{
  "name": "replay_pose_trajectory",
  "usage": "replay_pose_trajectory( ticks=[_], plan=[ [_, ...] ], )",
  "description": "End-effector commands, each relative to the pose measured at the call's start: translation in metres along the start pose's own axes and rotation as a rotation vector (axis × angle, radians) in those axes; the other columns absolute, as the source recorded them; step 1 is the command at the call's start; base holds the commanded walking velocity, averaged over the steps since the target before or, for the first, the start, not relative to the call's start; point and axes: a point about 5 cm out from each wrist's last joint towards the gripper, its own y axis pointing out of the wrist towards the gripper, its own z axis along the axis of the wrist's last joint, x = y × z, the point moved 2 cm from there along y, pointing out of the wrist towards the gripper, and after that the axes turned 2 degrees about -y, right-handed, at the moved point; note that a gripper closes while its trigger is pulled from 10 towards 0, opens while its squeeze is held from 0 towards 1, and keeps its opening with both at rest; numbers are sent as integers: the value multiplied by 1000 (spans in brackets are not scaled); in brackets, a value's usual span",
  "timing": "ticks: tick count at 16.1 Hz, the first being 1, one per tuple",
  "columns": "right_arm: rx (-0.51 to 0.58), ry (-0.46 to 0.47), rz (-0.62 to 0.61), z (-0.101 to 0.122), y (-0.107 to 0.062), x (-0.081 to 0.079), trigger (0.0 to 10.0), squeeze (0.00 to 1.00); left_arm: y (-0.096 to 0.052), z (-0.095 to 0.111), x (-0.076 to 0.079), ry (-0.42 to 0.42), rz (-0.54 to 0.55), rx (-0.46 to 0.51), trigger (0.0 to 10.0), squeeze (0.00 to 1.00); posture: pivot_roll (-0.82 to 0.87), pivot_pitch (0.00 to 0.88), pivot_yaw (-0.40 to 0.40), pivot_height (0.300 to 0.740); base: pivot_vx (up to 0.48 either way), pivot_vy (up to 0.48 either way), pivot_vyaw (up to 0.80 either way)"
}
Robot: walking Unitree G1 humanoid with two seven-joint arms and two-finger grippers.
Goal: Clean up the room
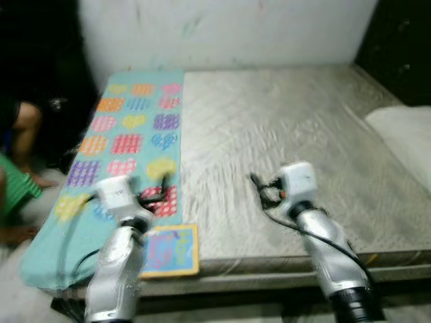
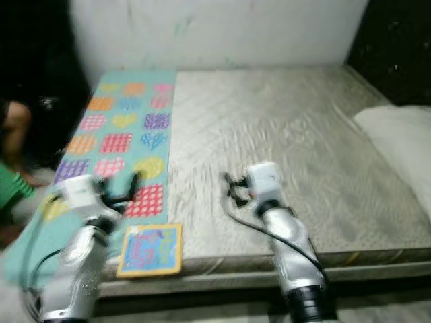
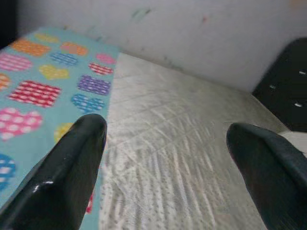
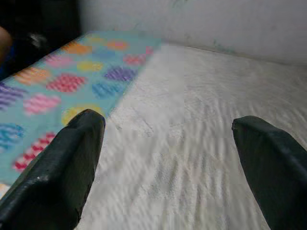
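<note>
With both the left gripper (image 3: 165, 143) and right gripper (image 4: 168, 143) spread wide above the mattress (image 1: 283, 134), reach squarely for the booklet (image 1: 170, 250) at its near edge.

Teal heart-patterned blanket (image 1: 128, 128) lies flat along grey mattress's (image 1: 289, 148) left side.

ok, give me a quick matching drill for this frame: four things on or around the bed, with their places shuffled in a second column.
Things:
1. teal blanket with coloured hearts
2. small colourful square book
3. white pillow
4. left pincer

Places:
A. at the bed's near edge, beside the left arm
B. far right of the grey mattress
C. spread along the mattress's left side
D. open, over the blanket's near part

Pairs: 1-C, 2-A, 3-B, 4-D
</note>
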Motion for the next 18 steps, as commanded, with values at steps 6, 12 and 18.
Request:
replay_pose_trajectory(
  ticks=[6, 12, 18],
  plan=[
    [28, 4, 29, 8, 4, -8, 10000, 0, -1, 9, 0, 16, -42, 43, 10000, 0, -171, 6, -3, 740, 0, 311, 0],
    [27, 0, 29, 7, 4, -8, 10000, 0, -2, 10, 6, 8, -79, 53, 10000, 0, -173, 7, -3, 740, 91, 0, 0],
    [27, -3, 33, 7, 3, -8, 10000, 0, -2, 9, 6, 16, -81, 49, 10000, 0, -173, 2, -4, 740, 306, 0, 0]
  ],
)
